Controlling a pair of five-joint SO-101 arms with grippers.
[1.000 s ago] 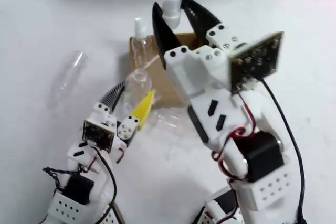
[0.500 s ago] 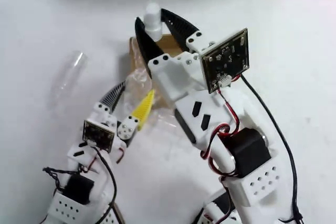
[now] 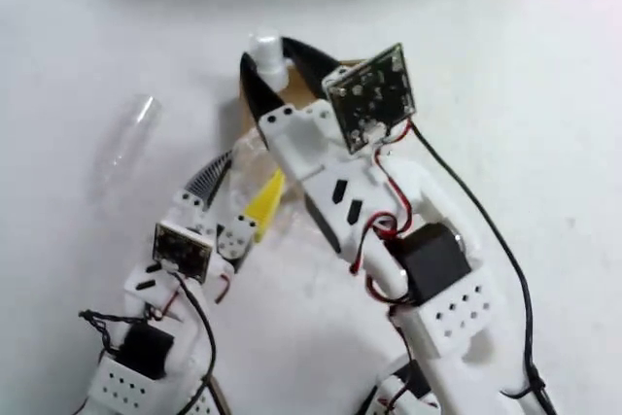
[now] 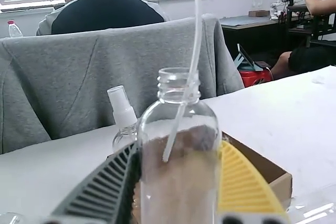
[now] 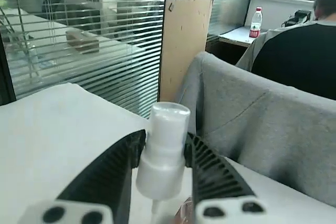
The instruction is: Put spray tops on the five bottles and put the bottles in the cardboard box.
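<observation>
White worktop (image 3: pixel 544 94): everything sits on this, with the box about in the middle.
Right arm (image 3: pixel 428 269): the big white one, leaning in over the box so it covers most of it from above.
Left arm (image 3: pixel 146 337): the smaller white one, coming up to the box from the near side.
Brown cardboard box (image 4: pixel 265 170): open on top, flat on the worktop.
Clear plastic bottle lying on its side (image 3: pixel 131 138): no top on it, off on its own, well apart from the box on the left arm's side.
Open-necked clear plastic bottle (image 4: pixel 178 129): upright, just beside the box.
Left fingers (image 4: pixel 107 187): one ribbed grey, one yellow, squeezed onto the open-necked bottle's body from both sides.
Small clear bottle with a white spray top (image 4: pixel 123 121): upright at the box's edge, behind the held one. Honestly can't tell if it's inside the box or right next to it.
Right fingers (image 5: pixel 105 177): both black, closed snug on the spray top's collar.
White plastic spray top (image 5: pixel 167 145): held up over the box's edge, above the open-necked bottle.
Thin white dip tube (image 4: pixel 195 51): runs down through the open neck, lower end already inside the bottle.
</observation>
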